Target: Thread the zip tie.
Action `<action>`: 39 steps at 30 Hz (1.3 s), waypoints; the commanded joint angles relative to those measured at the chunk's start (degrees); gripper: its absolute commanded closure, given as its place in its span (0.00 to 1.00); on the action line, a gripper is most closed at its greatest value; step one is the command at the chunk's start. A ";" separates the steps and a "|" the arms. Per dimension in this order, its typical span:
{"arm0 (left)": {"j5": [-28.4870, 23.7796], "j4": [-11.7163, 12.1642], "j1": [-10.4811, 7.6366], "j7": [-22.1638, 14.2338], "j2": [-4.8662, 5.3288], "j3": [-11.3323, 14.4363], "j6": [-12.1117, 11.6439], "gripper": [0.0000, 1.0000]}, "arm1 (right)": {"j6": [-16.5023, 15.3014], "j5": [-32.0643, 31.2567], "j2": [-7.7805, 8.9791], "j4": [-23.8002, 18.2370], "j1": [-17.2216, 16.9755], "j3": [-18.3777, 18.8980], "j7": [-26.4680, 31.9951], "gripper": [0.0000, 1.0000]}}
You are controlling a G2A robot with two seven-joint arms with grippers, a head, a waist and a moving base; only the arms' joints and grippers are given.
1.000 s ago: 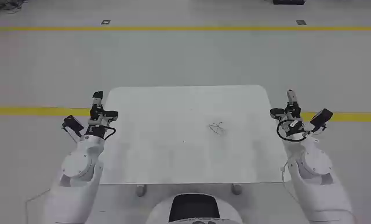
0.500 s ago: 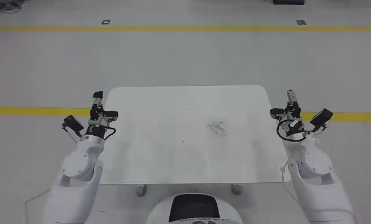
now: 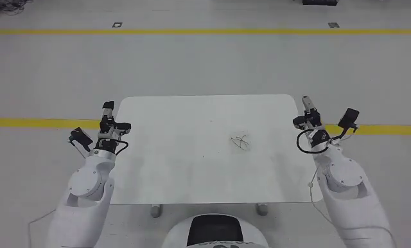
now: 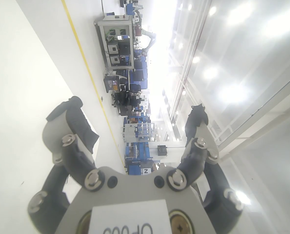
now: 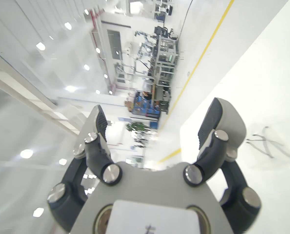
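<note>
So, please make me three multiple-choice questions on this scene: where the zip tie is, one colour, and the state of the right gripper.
1. Where is the zip tie?
A. On the floor
B. On the table, toward the robot's right side
C. Held in a gripper

2. What colour is the floor line beyond the table?
A. Yellow
B. Red
C. Blue

3. What state is the right gripper in?
A. Shut on the zip tie
B. Shut, empty
C. Open, empty

Answers:
1 B, the top view shows it lying on the white tabletop, right of the middle.
2 A, the line is plainly yellow.
3 C, its wrist view shows it spread wide with nothing inside.
</note>
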 commanded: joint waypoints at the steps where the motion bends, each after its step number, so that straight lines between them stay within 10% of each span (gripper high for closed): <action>1: 0.00 0.00 0.00 0.00 0.00 0.00 0.00 0.00 | 1.85 -5.75 0.12 1.31 1.81 -1.48 3.33 0.00; 14: 0.00 0.00 0.00 0.00 0.00 0.00 0.00 0.00 | 1.51 -10.65 0.40 1.28 3.41 -2.84 6.76 0.00; 28: 0.00 0.00 0.00 0.00 0.00 0.00 0.00 0.00 | 4.78 -36.54 0.99 7.92 19.94 -14.70 27.60 0.00; 39: 0.00 0.00 0.00 0.00 0.00 0.00 0.00 0.00 | 4.78 -36.54 0.99 7.92 19.94 -14.70 27.60 0.00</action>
